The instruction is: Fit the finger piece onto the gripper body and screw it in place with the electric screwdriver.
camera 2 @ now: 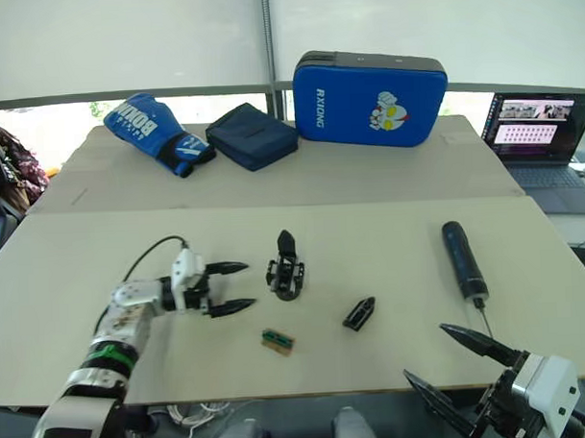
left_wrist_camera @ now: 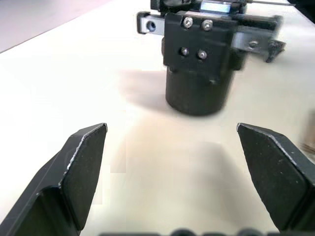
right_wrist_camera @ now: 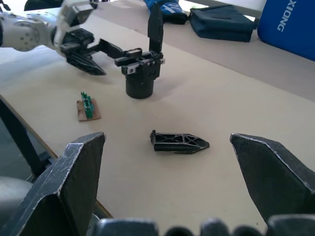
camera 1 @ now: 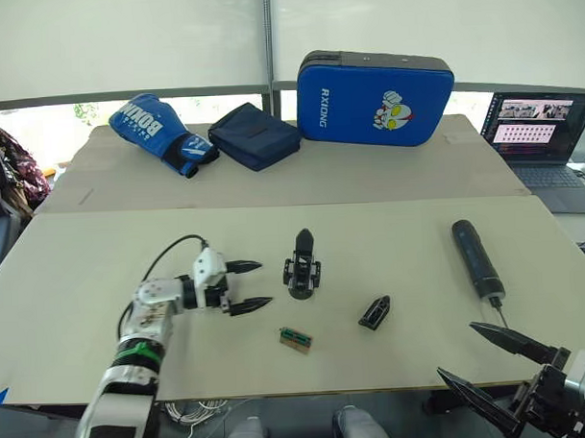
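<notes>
Closest to the camera, at about 5 o'clock on the near edge of the counter (camera 1: 83,284), hangs the right end effector (camera 1: 485,359), its two black fingers spread wide with nothing between them. One electric screwdriver (camera 1: 477,260) lies just beyond it at about 3 o'clock, bit end toward the near edge and close to the upper fingertip. One finger piece (camera 1: 375,312) lies flat on its side a little right of centre, apart from everything else; in the right wrist view it lies between that end effector's fingers but well ahead of them. One gripper body (camera 1: 303,267) stands upright at the centre on its round base, its single pointed finger up. At 9 o'clock from it the left end effector (camera 1: 248,286) is wide open and empty, fingertips pointing at the gripper body and near it, without touching. One small green-and-tan block (camera 1: 296,339) sits at 6 o'clock from the gripper body, between it and the near edge. Across the far counter, at 12 o'clock, lie one blue boxing glove (camera 1: 161,132), one dark blue pouch (camera 1: 255,135) and one blue strike pad (camera 1: 375,97). One open laptop (camera 1: 541,133) stands at 2 o'clock.
</notes>
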Controlling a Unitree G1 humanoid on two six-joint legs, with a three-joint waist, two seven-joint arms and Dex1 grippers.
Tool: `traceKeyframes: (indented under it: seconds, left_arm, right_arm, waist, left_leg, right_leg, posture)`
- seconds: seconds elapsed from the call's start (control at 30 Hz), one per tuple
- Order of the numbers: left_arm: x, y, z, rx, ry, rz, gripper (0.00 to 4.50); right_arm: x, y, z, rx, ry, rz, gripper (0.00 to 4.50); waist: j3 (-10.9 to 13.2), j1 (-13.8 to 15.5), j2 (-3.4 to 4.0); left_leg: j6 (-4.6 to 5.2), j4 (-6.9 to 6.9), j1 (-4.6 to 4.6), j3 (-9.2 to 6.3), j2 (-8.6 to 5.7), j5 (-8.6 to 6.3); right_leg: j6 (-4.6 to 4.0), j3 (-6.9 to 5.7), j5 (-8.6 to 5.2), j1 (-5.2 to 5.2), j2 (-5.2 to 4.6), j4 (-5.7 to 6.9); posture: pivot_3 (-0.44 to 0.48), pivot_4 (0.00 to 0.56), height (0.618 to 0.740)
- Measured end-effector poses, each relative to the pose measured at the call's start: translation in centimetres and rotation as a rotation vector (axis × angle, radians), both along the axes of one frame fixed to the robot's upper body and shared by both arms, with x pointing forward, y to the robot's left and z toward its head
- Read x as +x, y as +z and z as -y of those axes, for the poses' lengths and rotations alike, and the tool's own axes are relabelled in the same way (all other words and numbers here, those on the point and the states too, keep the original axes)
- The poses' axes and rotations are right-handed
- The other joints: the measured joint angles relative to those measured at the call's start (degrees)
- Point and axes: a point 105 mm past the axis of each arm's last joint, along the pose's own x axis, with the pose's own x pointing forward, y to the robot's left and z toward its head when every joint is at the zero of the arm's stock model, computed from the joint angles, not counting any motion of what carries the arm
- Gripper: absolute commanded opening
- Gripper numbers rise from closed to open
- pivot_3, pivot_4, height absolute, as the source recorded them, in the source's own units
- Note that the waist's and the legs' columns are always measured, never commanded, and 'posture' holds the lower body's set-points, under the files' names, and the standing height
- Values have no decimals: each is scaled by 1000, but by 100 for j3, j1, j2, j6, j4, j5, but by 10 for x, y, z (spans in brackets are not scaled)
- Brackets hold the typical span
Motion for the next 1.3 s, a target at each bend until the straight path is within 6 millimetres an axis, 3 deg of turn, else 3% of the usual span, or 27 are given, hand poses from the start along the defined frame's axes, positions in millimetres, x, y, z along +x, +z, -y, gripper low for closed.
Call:
traceKeyframes:
  seconds: [0.13,0.23,0.4,0.53,0.67,0.77,0.93,1.07,1.3]
  left_arm:
    - [-7,25,-24,6,5,27,4482]
    - [-13,42,-27,17,-21,54,4482]
    - [-24,58,-13,8,-92,72,4482]
    - [-35,59,-10,2,-107,53,4482]
    - [-44,55,-10,3,-103,26,4482]
    - [-47,56,-10,-2,-95,25,4482]
    - [-52,58,-9,-12,-81,27,4482]
    - [-55,54,-10,-17,-64,9,4482]
    - [-57,55,-9,-18,-42,19,4482]
  right_arm:
    - [-7,-8,4,57,-71,-51,4500]
    - [-3,-11,2,98,-114,-64,4500]
    - [40,1,-12,87,-199,-106,4500]
    - [71,-6,-25,138,-273,-362,4500]
    - [76,-29,-27,155,-379,-693,4500]
    - [81,-34,-42,230,-424,-871,4500]
    - [99,-37,-61,300,-494,-941,4500]
    - [110,-40,-61,286,-567,-945,4500]
    - [118,-41,-67,127,-559,-940,4500]
  waist:
    - [1,35,0]
    - [-2,12,4]
    - [-2,-29,5]
    - [-1,-36,3]
    - [3,5,-3]
    - [9,-17,-13]
    - [9,-27,-14]
    - [9,-21,-14]
    - [5,-29,-18]
  left_leg:
    - [0,1,-1,0,1,0]
    - [0,1,2,5,6,0]
    - [-1,1,2,10,12,0]
    - [-1,-3,-2,3,14,1]
    - [0,-5,-12,-4,5,1]
    - [1,-1,-17,-4,4,2]
    - [1,-2,-22,-5,6,2]
    - [1,-1,-26,-5,7,2]
    - [1,-1,-18,-3,17,2]
  right_leg:
    - [5,-3,-4,0,-3,-2]
    - [14,0,-12,1,-4,-2]
    - [-17,1,-2,-6,3,5]
    - [-26,0,-1,-9,6,7]
    - [-24,-5,-4,-7,-2,0]
    - [-21,-2,-5,-8,-1,-4]
    - [-19,-1,-5,-14,2,-6]
    - [-19,-1,-5,-17,0,-7]
    - [-23,-2,-4,-11,7,-8]
  posture:
    - [0,150,740]
    - [0,150,740]
    - [0,150,740]
    - [0,150,740]
    - [0,150,740]
    - [0,150,740]
    - [0,150,740]
    - [0,150,740]
    - [0,150,740]
